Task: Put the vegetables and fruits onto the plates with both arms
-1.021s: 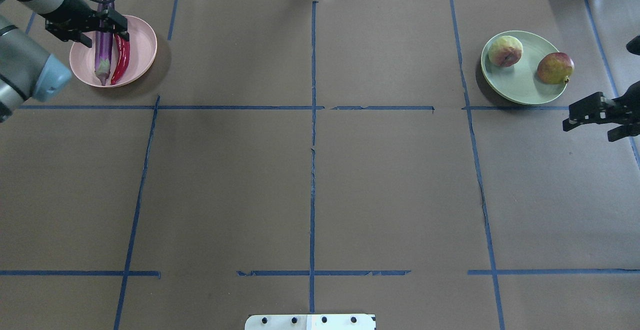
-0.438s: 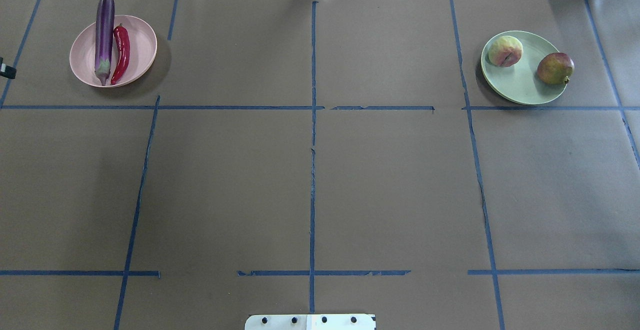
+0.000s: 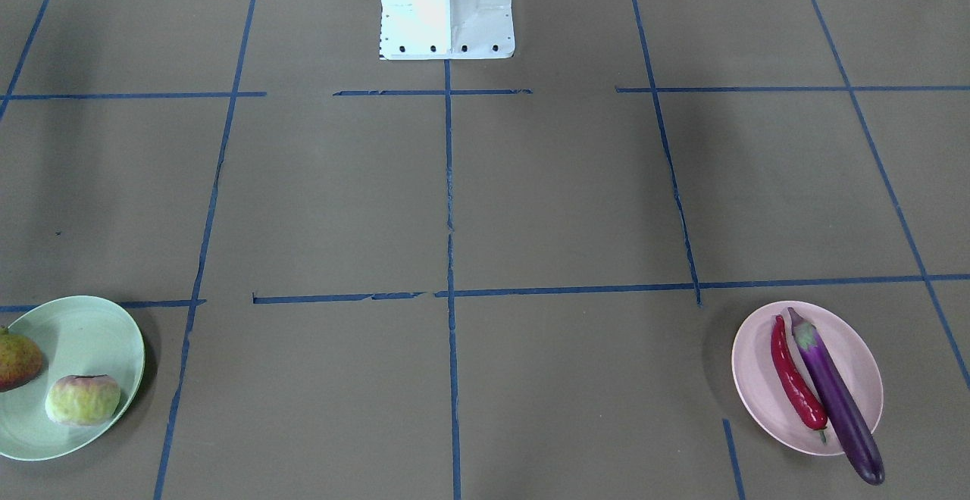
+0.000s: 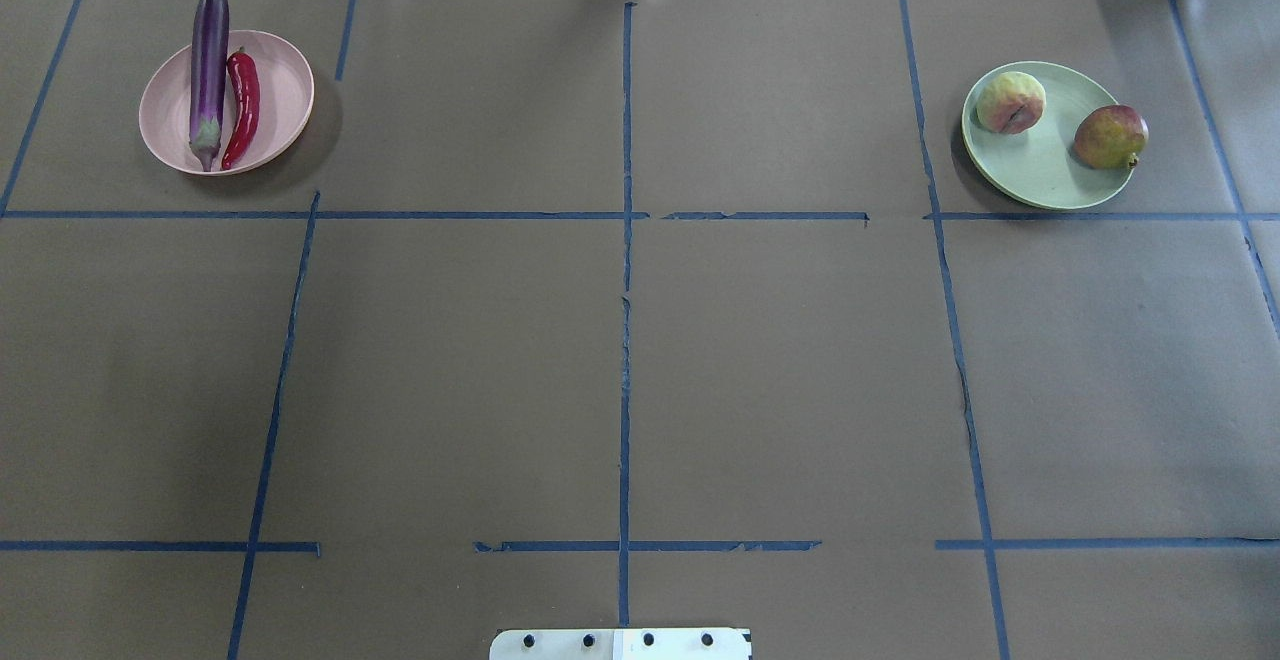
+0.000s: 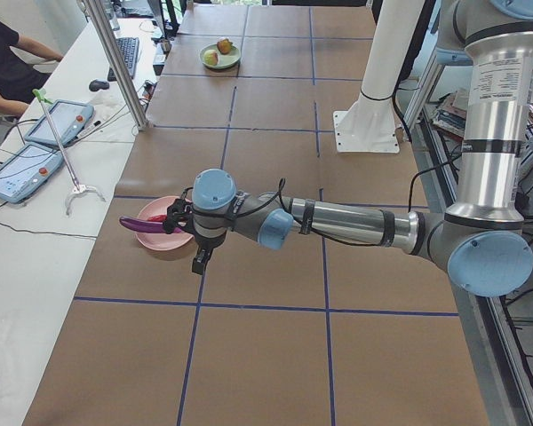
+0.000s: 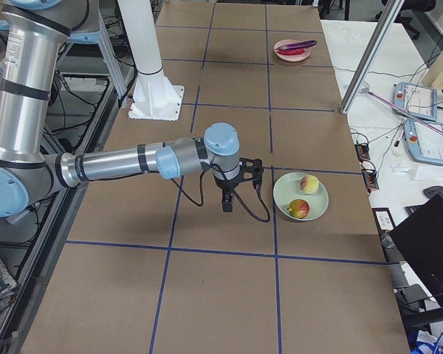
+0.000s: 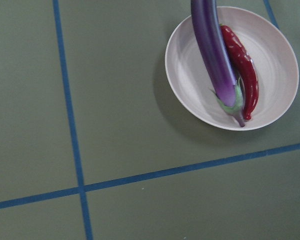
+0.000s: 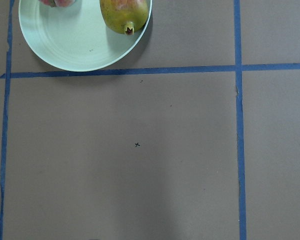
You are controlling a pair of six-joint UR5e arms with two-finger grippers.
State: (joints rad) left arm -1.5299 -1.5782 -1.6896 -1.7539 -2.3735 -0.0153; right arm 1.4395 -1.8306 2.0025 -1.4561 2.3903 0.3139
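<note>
The purple eggplant [image 4: 208,70] and the red chili pepper [image 4: 243,105] lie side by side on the pink plate [image 4: 285,80]; the eggplant's tip overhangs the rim. The peach [image 4: 1010,101] and the pomegranate-like fruit [image 4: 1110,136] lie on the mint green plate [image 4: 1045,170]. My left gripper [image 5: 199,261] shows only in the exterior left view, raised beside the pink plate [image 5: 160,240]; it is open. My right gripper [image 6: 227,200] shows only in the exterior right view, raised beside the green plate [image 6: 284,195]; it is open.
The table is covered with brown paper marked by blue tape lines [image 4: 625,240]. The white robot base [image 3: 445,7] stands at the near edge. Monitors, tablets and a seated person [image 5: 4,53] are beyond the far table edge.
Both arms have pulled back out of the overhead view. A second ago the left gripper hung over the pink plate and the right gripper was at the right edge. The produce has not moved.
</note>
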